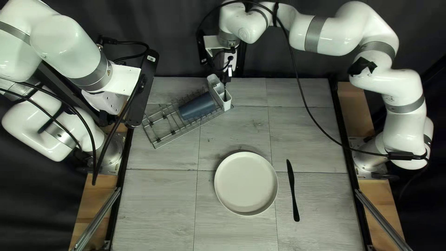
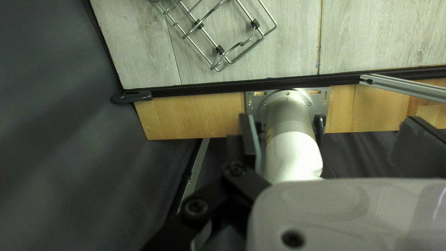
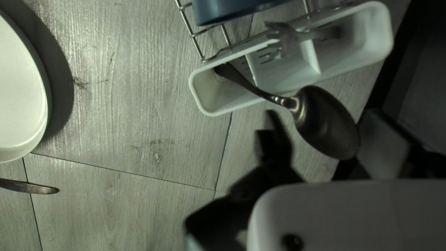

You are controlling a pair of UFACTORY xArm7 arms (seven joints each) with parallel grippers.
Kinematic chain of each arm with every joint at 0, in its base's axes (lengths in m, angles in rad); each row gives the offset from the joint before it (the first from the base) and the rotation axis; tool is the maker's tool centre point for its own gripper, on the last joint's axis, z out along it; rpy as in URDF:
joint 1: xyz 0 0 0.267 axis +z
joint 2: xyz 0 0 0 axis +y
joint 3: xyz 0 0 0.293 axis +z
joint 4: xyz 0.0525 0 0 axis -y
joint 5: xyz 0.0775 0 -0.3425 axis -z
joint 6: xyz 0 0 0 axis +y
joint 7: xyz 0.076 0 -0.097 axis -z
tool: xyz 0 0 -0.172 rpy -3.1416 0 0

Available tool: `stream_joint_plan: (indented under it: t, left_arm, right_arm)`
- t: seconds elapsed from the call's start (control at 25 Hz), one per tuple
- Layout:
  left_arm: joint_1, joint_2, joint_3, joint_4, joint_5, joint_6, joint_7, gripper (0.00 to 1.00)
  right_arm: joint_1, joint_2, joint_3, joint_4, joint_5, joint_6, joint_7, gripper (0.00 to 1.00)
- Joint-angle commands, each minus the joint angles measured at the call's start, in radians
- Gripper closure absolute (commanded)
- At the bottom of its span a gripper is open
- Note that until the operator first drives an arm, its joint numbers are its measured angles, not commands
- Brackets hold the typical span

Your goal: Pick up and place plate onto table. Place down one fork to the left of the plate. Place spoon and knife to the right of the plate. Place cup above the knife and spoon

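Square up on the spoon (image 3: 327, 123) before you pinch

In the top left view, the plate (image 1: 246, 183) lies on the tabletop (image 1: 158, 200), the knife (image 1: 293, 190) to its right; your right arm (image 1: 334, 35) reaches to the white holder (image 1: 215, 83) by the rack (image 1: 156, 147) and cup (image 1: 197, 106). In the left wrist view, your left end effector (image 2: 330, 117) is spread, away from the cutlery; leave it there. In the right wrist view, your right end effector (image 3: 322, 116) is spread around the spoon's bowl, its handle down in the holder's end compartment. You'd do well to center, close evenly so the rounded bowl doesn't twist, then draw the handle out along its slant, avoiding the fork (image 3: 290, 37), before setting it beside the knife.
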Motion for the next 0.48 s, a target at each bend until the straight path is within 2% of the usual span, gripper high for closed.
stream_joint_plan:
  t: [0.04, 0.32, 0.48]
  left_arm:
    - [0.000, 0.000, 0.000, 0.000, 0.000, 0.000, 0.000, 0.00]
    - [0.000, 0.000, 0.000, 0.000, 0.000, 0.000, 0.000, 0.00]
    - [0.000, 0.000, 0.000, 0.000, 0.000, 0.000, 0.000, 0.00]
  right_arm:
    - [0.008, -0.023, -0.005, 0.020, -0.008, 0.037, 0.021, 1.00]
    - [0.025, -0.145, -0.037, 0.035, -0.051, 0.155, 0.094, 1.00]
    - [0.044, -0.260, -0.061, -0.021, -0.087, 0.195, 0.160, 1.00]
